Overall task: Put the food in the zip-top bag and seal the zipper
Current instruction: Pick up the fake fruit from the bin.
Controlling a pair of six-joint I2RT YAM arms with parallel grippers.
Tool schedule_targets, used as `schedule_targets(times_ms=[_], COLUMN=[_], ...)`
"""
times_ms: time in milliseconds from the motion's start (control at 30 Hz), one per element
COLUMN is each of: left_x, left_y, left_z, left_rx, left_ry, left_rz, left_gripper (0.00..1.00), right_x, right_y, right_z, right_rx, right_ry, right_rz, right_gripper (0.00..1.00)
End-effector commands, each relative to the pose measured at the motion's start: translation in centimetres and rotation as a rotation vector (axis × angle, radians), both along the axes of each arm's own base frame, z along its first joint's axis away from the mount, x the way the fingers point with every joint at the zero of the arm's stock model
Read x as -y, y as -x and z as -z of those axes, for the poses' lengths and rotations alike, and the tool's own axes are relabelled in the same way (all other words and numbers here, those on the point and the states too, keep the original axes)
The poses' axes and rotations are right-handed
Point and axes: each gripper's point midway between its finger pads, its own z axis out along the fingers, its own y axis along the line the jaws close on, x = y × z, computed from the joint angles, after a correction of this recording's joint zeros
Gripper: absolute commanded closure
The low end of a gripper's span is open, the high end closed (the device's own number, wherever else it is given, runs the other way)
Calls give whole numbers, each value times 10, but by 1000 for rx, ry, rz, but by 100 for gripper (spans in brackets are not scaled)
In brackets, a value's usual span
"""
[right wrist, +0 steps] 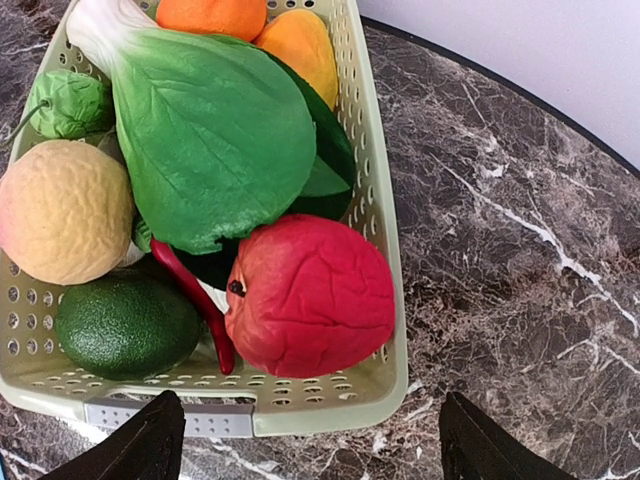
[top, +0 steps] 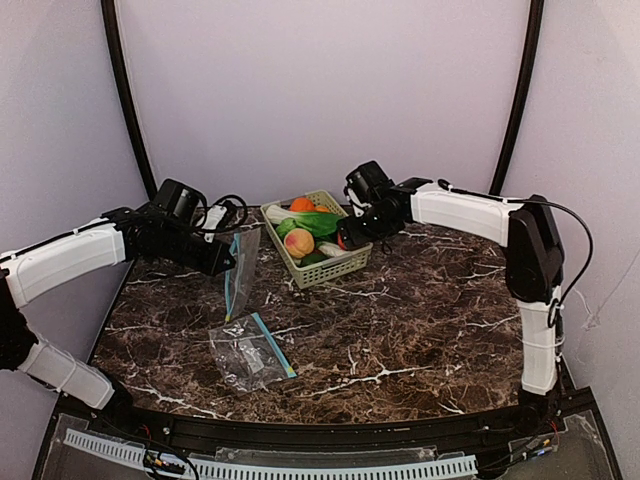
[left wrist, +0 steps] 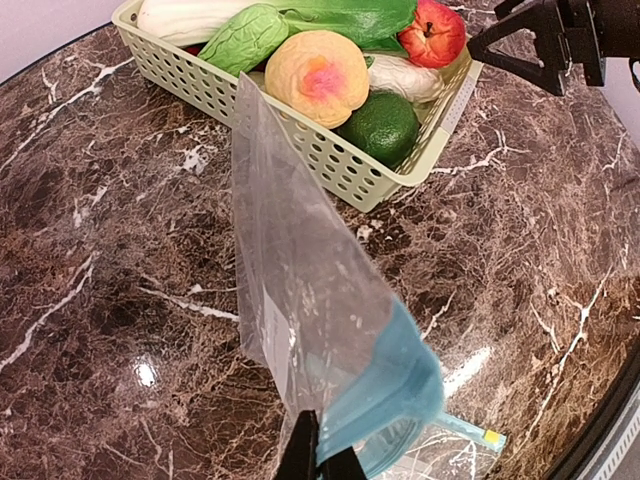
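The food fills a pale green basket (top: pixel 340 268) at the back of the table. In the right wrist view a red apple (right wrist: pixel 310 295) lies at the basket's near corner, beside a red chilli (right wrist: pixel 195 300), leafy greens (right wrist: pixel 215 130), a peach (right wrist: pixel 62 210) and an orange (right wrist: pixel 212 15). My right gripper (right wrist: pixel 315 450) is open, its fingers wide on either side of the basket's end wall just below the apple. My left gripper (left wrist: pixel 320 462) is shut on the blue zipper edge of a clear zip-top bag (left wrist: pixel 300 270), holding it up left of the basket (left wrist: pixel 330 165).
A second clear bag (top: pixel 245 352) with a blue zipper strip lies flat on the marble table (top: pixel 420 320) near the front left. A dark green round fruit (right wrist: pixel 125 325) and a yellow one (right wrist: pixel 300 45) also sit in the basket. Pale walls enclose the table.
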Motion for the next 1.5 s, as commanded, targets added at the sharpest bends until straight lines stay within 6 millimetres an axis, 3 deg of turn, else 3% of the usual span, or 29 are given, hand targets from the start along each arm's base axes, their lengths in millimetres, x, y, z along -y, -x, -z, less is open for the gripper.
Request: schedule_targets(times_ms=[0,167,367,733,867,1200,1367,1467], left_x=[0,0,-1,1,2,2,2,4], left_y=[4,5,3,4,5,5,5,6], left_z=[1,3,4,6,6,6,6,5], left_rx=[-8,-13,-9,-22,-27,-25,-27,-24], left_ry=[13,14,3,10,14,10,15,24], left_rz=[9,11,6,14,20,18,20,24], left_gripper=[99,99,99,99,99,99,99,99], right_x=[1,-3,-13,-13,-16,-21,-22,-22], right_y=[-14,-22,-30,-39,-43,-44,-41,-35], right_z=[-2,7,15,36,35,24,9,-11], right_rx=[33,37,32,25,35,46,58,75], right_ry=[45,73,74,122,123,90,52,14], right_rz=[8,1,-24,-13,-16,-20,-26,-30], right_gripper=[14,15,24,25,27,48,54,54])
